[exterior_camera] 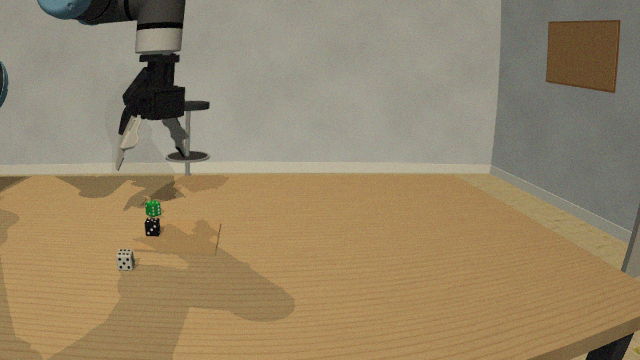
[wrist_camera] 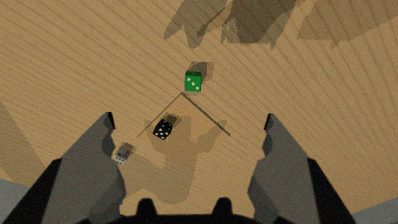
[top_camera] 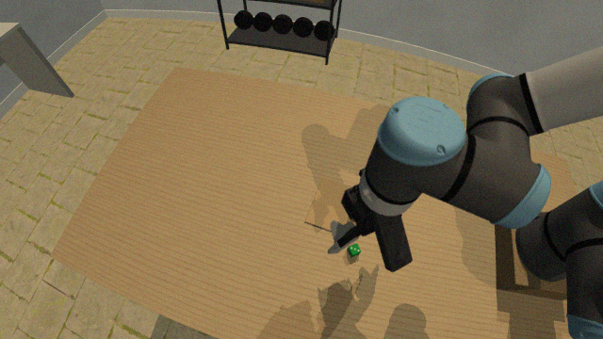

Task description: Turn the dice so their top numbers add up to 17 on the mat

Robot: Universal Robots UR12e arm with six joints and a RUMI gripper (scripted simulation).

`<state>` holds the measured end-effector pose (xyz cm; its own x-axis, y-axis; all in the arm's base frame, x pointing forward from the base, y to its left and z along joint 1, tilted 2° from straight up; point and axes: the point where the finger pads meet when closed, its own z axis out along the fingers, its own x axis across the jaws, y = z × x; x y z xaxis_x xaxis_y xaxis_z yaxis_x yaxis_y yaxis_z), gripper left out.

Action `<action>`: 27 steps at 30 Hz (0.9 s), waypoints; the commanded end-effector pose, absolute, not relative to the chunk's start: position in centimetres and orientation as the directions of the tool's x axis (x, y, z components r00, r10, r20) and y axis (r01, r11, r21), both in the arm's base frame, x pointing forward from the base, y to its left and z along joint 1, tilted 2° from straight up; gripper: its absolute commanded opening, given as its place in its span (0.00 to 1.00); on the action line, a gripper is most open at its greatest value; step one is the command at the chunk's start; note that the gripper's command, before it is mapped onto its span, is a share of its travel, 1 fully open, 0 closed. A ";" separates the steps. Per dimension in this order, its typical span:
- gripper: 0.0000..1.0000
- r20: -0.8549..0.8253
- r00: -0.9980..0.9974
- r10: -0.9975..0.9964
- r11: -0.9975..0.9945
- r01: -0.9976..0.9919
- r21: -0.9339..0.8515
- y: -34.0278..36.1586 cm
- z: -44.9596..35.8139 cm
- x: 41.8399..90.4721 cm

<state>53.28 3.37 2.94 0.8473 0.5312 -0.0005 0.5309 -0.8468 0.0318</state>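
Three dice lie on the wooden table. The green die (wrist_camera: 193, 81) sits just beyond a corner of the thin tan mat (wrist_camera: 185, 150). The black die (wrist_camera: 162, 129) lies on the mat near its edge. The white die (wrist_camera: 120, 156) lies off the mat, partly hidden behind my left finger. In the exterior view the green die (exterior_camera: 153, 208), the black die (exterior_camera: 152, 226) and the white die (exterior_camera: 125, 259) stand in a row, each flat. My gripper (exterior_camera: 150, 157) hangs well above them, open and empty, and it also shows in the wrist view (wrist_camera: 189, 120). The pips are too small to read surely.
In the top view only the green die (top_camera: 353, 250) shows; my arm (top_camera: 424, 160) hides the other two and much of the mat. A rack with dark balls (top_camera: 283, 24) stands on the floor far behind the table. A small stand is behind the gripper.
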 end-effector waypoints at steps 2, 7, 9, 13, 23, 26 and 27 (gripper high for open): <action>1.00 -0.004 0.864 0.504 -0.863 0.503 0.034 3.6 2.7 53.2; 0.24 -0.004 0.864 0.503 -0.863 0.503 0.034 3.6 2.7 53.2; 0.24 -0.004 0.864 0.503 -0.863 0.503 0.034 3.6 2.7 53.2; 0.24 -0.004 0.864 0.503 -0.863 0.503 0.034 3.6 2.7 53.2; 0.24 -0.004 0.864 0.503 -0.863 0.503 0.034 3.6 2.7 53.2; 0.24 -0.004 0.864 0.503 -0.863 0.503 0.034 3.6 2.7 53.2; 0.24 -0.004 0.864 0.503 -0.863 0.503 0.034 3.6 2.7 53.2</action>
<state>53.29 3.46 2.89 0.8646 0.5024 -0.0020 0.5022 -0.8641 0.0339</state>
